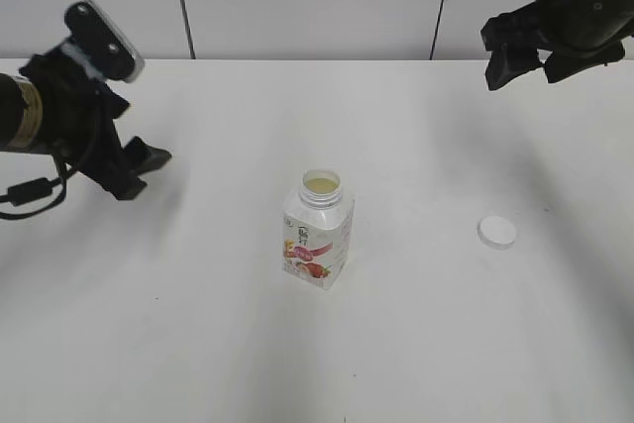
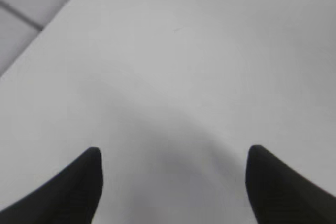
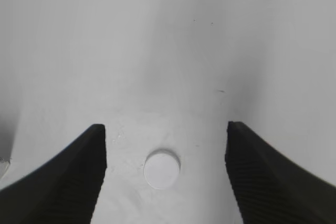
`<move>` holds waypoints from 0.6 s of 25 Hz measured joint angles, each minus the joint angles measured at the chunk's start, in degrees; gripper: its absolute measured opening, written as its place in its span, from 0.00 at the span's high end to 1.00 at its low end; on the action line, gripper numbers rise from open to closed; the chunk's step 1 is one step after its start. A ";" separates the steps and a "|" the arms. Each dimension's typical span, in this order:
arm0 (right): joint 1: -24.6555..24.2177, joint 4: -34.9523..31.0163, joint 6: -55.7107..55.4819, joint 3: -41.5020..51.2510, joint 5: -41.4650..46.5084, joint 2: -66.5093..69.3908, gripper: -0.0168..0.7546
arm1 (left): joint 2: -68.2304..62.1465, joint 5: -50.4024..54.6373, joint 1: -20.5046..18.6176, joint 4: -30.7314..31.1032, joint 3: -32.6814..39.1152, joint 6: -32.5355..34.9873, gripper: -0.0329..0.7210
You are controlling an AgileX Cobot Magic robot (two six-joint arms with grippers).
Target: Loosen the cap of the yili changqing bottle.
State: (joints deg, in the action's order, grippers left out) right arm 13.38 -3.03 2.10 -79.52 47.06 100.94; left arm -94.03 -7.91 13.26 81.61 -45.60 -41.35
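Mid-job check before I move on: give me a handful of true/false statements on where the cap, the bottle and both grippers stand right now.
1. The cap lies on the table, off the bottle. True.
2. The yili changqing bottle has tipped onto its side. False: it stands upright, its open neck facing up.
3. The right gripper is shut on the cap. False: its jaws are spread wide and the cap lies on the table between and below them, untouched.
4. The left gripper is open and holds nothing. True.
5. The left gripper is clamped round the bottle's body. False: in the exterior view it hangs well to the left of the bottle, apart from it.
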 joint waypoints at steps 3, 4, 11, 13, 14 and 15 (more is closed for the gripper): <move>0.00 1.83 0.00 -2.44 3.62 0.00 0.26 | 3.68 8.72 0.00 -9.37 0.00 -0.07 0.34; 0.00 2.64 0.00 -3.09 4.95 0.00 0.26 | 4.69 11.15 0.00 -11.37 0.00 -0.12 0.37; 0.00 5.38 3.40 -8.58 15.35 0.00 0.26 | 11.24 23.29 0.00 -24.70 0.01 3.95 0.44; 0.00 5.38 4.49 -9.43 17.54 0.00 0.26 | 12.36 27.32 0.00 -33.00 -0.47 11.19 0.44; 0.00 5.38 4.97 -9.60 18.24 0.00 0.26 | 12.67 30.05 0.00 -38.16 -1.28 15.23 0.44; 0.00 5.38 5.36 -9.74 19.19 0.00 0.26 | 12.90 33.07 -0.05 -42.62 -2.42 20.48 0.44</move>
State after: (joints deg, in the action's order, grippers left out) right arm 13.38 2.34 7.46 -89.26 66.25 100.94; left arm -81.13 25.16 13.21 39.00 -48.02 -20.87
